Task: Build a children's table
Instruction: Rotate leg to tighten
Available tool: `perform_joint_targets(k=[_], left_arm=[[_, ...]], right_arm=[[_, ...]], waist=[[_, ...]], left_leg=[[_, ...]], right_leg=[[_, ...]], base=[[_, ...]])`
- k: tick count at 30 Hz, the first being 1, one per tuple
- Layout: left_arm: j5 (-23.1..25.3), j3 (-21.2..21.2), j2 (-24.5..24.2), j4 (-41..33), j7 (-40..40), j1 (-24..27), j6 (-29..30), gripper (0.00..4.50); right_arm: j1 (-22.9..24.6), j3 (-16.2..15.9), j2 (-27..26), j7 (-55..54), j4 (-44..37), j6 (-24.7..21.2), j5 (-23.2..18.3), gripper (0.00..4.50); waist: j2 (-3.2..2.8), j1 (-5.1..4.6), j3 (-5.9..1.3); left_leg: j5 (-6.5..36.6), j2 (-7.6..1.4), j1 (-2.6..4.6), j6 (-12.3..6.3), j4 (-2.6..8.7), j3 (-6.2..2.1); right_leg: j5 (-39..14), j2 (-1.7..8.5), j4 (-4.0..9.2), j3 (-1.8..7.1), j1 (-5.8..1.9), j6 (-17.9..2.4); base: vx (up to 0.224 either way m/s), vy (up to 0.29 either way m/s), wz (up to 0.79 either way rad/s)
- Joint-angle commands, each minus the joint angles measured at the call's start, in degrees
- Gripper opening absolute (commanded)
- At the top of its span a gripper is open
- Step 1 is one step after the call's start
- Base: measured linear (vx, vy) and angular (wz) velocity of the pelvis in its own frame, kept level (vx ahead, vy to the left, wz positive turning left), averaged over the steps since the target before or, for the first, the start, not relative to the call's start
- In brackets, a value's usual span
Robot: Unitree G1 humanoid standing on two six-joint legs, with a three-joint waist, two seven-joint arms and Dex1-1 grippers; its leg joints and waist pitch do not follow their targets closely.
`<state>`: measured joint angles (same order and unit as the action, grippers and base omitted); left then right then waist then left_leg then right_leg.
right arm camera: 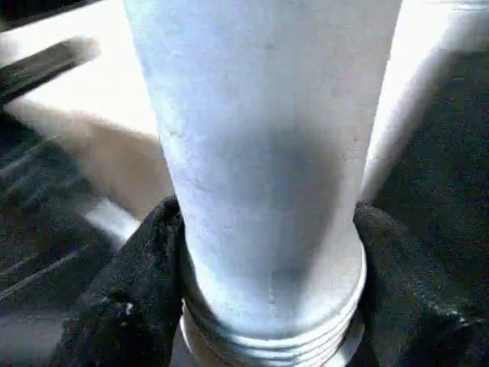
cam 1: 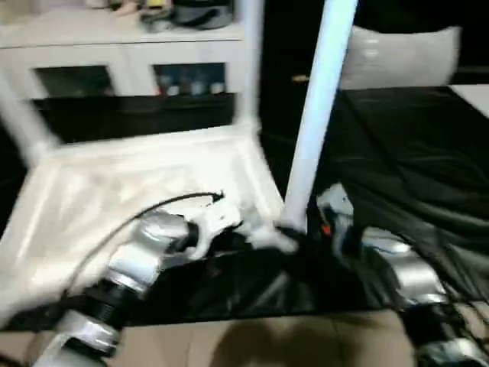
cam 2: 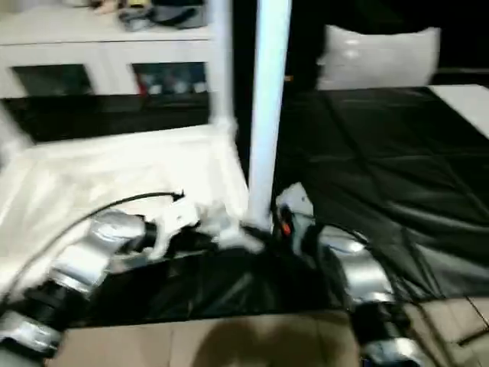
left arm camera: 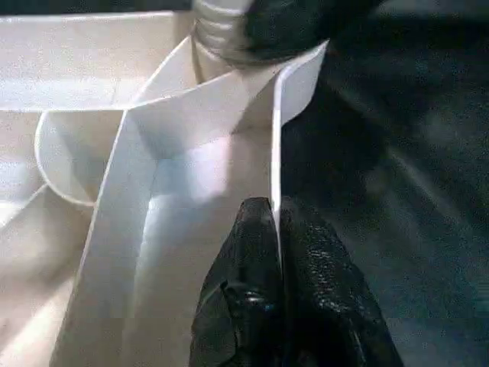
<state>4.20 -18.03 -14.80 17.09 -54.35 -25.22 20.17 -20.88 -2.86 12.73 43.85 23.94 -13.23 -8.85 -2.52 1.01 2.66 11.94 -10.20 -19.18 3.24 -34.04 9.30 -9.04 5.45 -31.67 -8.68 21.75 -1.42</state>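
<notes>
Left gripper (left arm camera: 276, 229): two black fingers (left arm camera: 237, 306) pressed together on the thin outer rim wall of the table top (cam 1: 137, 183), one finger on each face of the wall, close to the near right corner.

Right gripper (right arm camera: 267, 306): black fingers (right arm camera: 130, 298) set on either side of a leg (cam 1: 317, 115), pinching it just above its threaded end; the ridged thread shows below the fingers in the right wrist view.

Leg in the right gripper: white tapered tube, standing near upright with a slight tilt, lower end at the top's near right corner beside the left gripper. Whether it sits in the socket cannot be told.

Top: white, square, lying underside up, ribs and a rounded socket wall visible in the left wrist view. It rests on a black sheet (cam 1: 412, 153) spread over a work table.

Second leg (cam 1: 250, 61): upright at the top's far right corner. Third leg (cam 1: 23, 122): at the far left corner, leaning.

Cabinet (cam 1: 122, 53): white, glass doors, behind the top, with small items on it.

Pillow (cam 2: 378, 57): white, beyond the sheet on the right.

Forearms: silver, left (cam 1: 137, 260) trailing a black cable, right (cam 1: 405, 275) low on the right.
</notes>
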Motion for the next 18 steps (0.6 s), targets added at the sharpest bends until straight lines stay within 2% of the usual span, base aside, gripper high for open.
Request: perform_joint_targets(k=[1,2,3,4,5,8,9,10,13,16,18], left_arm=[[-0.28,-1.25,7.01,-3.17,7.6,-0.31,2.96,0.0],[-0.28,-1.25,7.01,-3.17,7.6,-0.31,2.96,0.0],[0.78,-1.09,9.74,-3.69,11.65,-0.38,4.46,0.0],[0.78,-1.09,9.74,-3.69,11.65,-0.38,4.46,0.0],[1.24,-1.36,10.71,-3.79,12.93,-0.38,4.74,0.0],[2.82,-2.89,11.57,-3.82,14.29,-0.53,4.76,0.0],[3.65,-3.16,11.44,-3.72,14.64,-0.66,4.83,0.0],[3.83,-3.26,11.09,-3.68,14.62,-0.76,4.9,0.0],[4.0,-3.3,9.35,-3.43,13.13,-0.9,4.68,0.0],[3.5,-3.81,6.13,-3.05,8.76,-0.73,2.35,0.0],[3.49,-3.83,4.98,-2.53,7.36,-0.69,0.87,0.0]], right_arm=[[-1.91,-1.05,-6.18,-8.08,3.05,-1.54,-0.21,2.7],[-1.91,-1.05,-6.18,-8.08,3.05,-1.54,-0.21,2.7],[-2.16,-0.05,-7.89,-10.92,3.9,-1.43,0.01,2.7],[-2.16,-0.05,-7.89,-10.92,3.9,-1.43,0.01,2.7],[-2.07,0.04,-8.31,-11.0,3.91,-1.41,-0.09,3.26],[-1.54,-0.25,-8.54,-11.25,3.01,-0.75,0.38,3.42],[-1.18,-0.25,-8.35,-10.79,2.37,-0.01,0.69,3.49],[-0.99,-0.18,-8.1,-10.45,2.01,0.37,0.57,3.75],[0.0,0.2,-6.41,-7.49,0.13,1.0,-0.57,3.9],[1.55,-0.33,-2.21,-0.92,-2.51,3.36,-1.25,4.24],[2.01,-0.06,-0.51,1.78,-3.39,3.63,-1.85,4.35]], waist=[[-0.07,-0.64,-2.54],[-0.11,-1.11,-2.34],[0.16,-1.7,-2.23],[0.27,-1.84,-2.25],[0.38,-1.91,-2.28],[0.34,-1.86,-2.45],[-0.09,-1.75,-2.55],[0.03,-1.66,-2.63],[-0.01,-1.09,-2.96],[0.14,0.02,-3.35],[0.29,0.4,-3.45]], left_leg=[[24.47,-3.02,-0.24,-0.37,4.79,-2.28],[25.49,-3.21,-0.09,-0.33,4.99,-2.32],[27.15,-2.67,0.3,-0.69,4.66,-2.25],[26.82,-2.46,0.31,-0.92,4.49,-2.13],[25.57,-2.11,0.13,-1.55,4.31,-2.06],[23.18,-2.22,-0.28,-2.49,4.39,-2.0],[22.43,-2.42,-0.5,-2.68,4.55,-2.07],[21.78,-2.59,-0.71,-2.94,4.7,-2.06],[19.14,-2.93,-1.13,-3.56,4.79,-1.98],[14.52,-3.06,-1.51,-4.92,4.59,-1.66],[11.89,-3.02,-1.74,-5.93,4.39,-1.44]], right_leg=[[-34.87,4.29,6.04,1.87,-2.39,-1.34],[-33.83,4.17,6.17,1.86,-2.15,-1.94],[-34.59,4.16,6.57,1.56,-1.99,-1.75],[-35.28,4.25,6.7,1.6,-1.88,-1.64],[-36.46,4.44,6.86,1.65,-1.91,-1.37],[-35.37,4.51,6.67,2.15,-1.88,-1.81],[-33.36,4.47,6.31,2.4,-2.02,-2.52],[-31.42,4.41,6.02,2.6,-2.09,-3.36],[-26.87,4.54,5.31,3.1,-2.4,-5.23],[-21.52,4.58,4.43,3.61,-2.67,-6.99],[-18.83,4.51,3.94,3.77,-2.74,-8.3]], base=[[0.0,0.0,0.0],[0.0,0.0,0.0],[0.0,0.0,0.0],[0.0,0.0,0.0],[0.0,0.0,0.0],[0.0,0.0,0.0],[0.0,0.0,0.0],[0.0,0.0,0.0],[0.0,0.0,0.0],[0.0,0.0,0.0],[0.0,0.0,0.0]])
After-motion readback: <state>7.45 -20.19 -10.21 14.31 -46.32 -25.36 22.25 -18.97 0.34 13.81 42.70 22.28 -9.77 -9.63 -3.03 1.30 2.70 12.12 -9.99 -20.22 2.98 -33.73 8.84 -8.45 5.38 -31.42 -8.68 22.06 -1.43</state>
